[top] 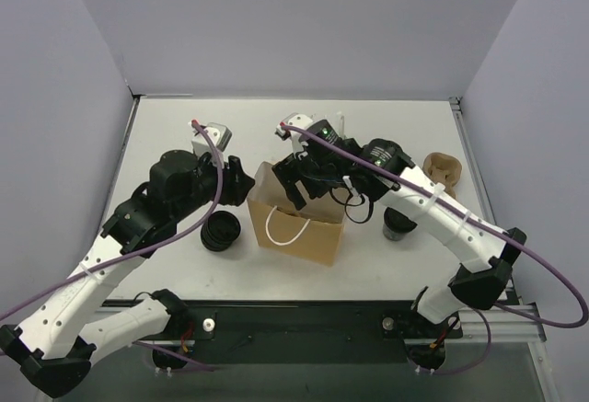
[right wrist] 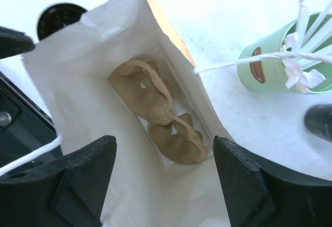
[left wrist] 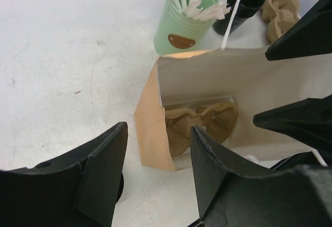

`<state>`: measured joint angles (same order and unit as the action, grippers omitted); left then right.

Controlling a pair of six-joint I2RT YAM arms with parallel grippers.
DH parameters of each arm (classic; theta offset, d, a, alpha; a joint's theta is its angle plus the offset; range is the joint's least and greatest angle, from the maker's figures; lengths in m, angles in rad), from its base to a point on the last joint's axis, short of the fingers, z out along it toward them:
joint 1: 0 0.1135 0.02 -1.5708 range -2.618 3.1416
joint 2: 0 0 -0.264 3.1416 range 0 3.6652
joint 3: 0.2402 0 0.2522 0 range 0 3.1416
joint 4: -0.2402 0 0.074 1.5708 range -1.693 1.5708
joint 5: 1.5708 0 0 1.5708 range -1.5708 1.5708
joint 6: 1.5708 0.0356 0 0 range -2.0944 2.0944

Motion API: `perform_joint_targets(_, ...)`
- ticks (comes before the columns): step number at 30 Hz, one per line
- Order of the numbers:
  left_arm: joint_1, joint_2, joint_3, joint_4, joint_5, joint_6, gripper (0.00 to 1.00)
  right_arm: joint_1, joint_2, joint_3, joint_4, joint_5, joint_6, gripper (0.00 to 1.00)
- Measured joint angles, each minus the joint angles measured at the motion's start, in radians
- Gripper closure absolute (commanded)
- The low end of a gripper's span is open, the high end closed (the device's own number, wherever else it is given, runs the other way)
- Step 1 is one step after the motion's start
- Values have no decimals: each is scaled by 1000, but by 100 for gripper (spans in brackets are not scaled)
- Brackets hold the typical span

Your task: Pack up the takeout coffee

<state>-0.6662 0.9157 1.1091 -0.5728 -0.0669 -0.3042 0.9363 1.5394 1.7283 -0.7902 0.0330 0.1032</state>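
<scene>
The takeout coffee [top: 398, 229], a small black cup, stands on the table right of the bag, partly under my right arm. Another black cup shows at the top of the left wrist view [left wrist: 240, 1] and at the right edge of the right wrist view [right wrist: 319, 123]. The brown paper bag [top: 317, 236] stands open mid-table with a brown pulp carrier [right wrist: 155, 107] lying in its bottom. My left gripper [left wrist: 158, 128] is open, just off the bag's left corner, with nothing between its fingers. Open too, my right gripper [right wrist: 165, 141] hangs over the bag's mouth and holds nothing.
A mint-green cup with white straws [left wrist: 187, 22] stands behind the bag. A stack of black lids [top: 221, 230] sits left of the bag, below my left arm. Another brown pulp carrier [top: 442, 170] lies at the right. The bag's white handle [top: 287, 227] hangs down its front.
</scene>
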Motion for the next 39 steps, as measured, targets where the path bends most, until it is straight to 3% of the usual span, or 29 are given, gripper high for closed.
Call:
perform_joint_targets(6,0,82,97,-10,0,37,40,-2,-74,29,-1,21,80,23)
perform_joint_targets(11,0,169,109,-38,-15,60,43,-9,-157,25,2,131,146,23)
perform_joint_targets(18,0,194,109,-45,-34,80,45,-15,-337,-117,71,319,196,19)
perform_joint_targets(20,-1,195,109,-48,-31,80,43,-15,-396,-177,92,338,219,16)
perform_joint_targets(22,-2,192,110,-63,-31,79,37,-15,-452,-233,101,346,252,0)
perform_joint_targets(29,-1,179,208,-204,-36,66,32,-15,-613,-306,94,381,350,0)
perform_joint_targets(34,3,196,277,-256,-47,53,35,-15,-755,-365,66,414,412,6)
perform_joint_targets(39,17,260,277,-258,-37,52,40,-15,-761,-356,-7,449,481,9)
